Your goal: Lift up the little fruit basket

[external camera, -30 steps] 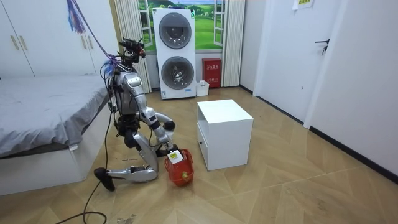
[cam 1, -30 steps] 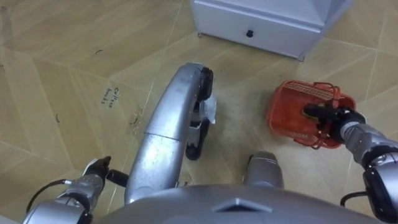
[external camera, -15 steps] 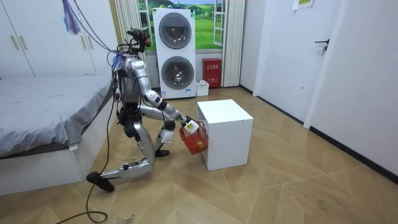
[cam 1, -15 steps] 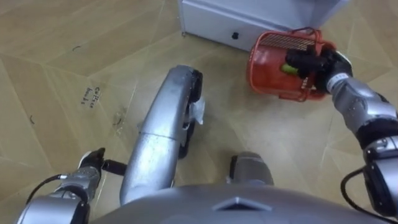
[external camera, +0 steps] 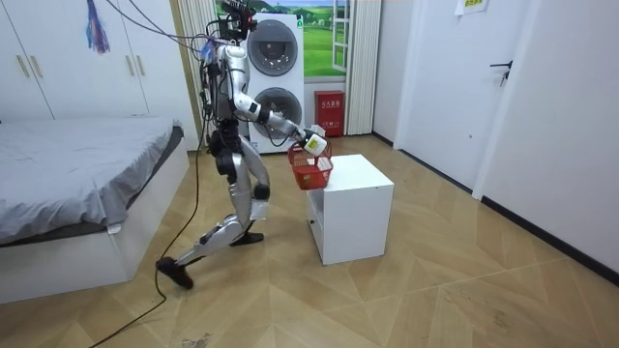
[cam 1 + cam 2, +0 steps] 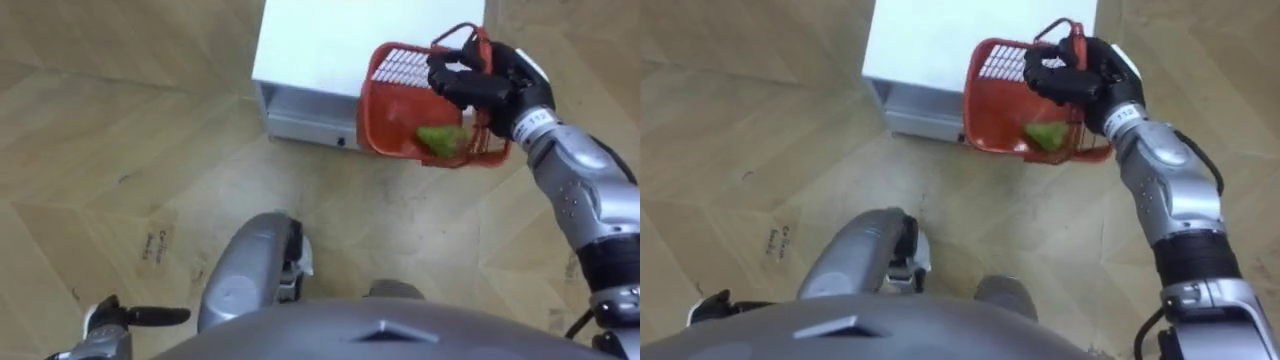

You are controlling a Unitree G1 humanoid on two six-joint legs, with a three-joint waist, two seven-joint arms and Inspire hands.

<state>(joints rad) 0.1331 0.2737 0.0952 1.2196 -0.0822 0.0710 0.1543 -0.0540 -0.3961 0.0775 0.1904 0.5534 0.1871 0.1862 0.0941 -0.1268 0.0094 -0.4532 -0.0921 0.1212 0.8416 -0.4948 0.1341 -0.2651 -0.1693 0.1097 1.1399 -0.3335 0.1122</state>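
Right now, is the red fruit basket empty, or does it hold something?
Not empty. A green fruit lies inside the red fruit basket, which the right hand holds by its handle near the white cabinet.

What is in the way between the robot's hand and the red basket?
Nothing visible: the right hand is curled round the handle of the red basket, holding it off the floor by the white cabinet.

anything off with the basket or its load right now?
Mildly: the red basket, gripped by its handle in the right hand above the white cabinet, hangs tilted, and the green fruit lies against one wall rather than in the middle. Nothing spilled or damaged.
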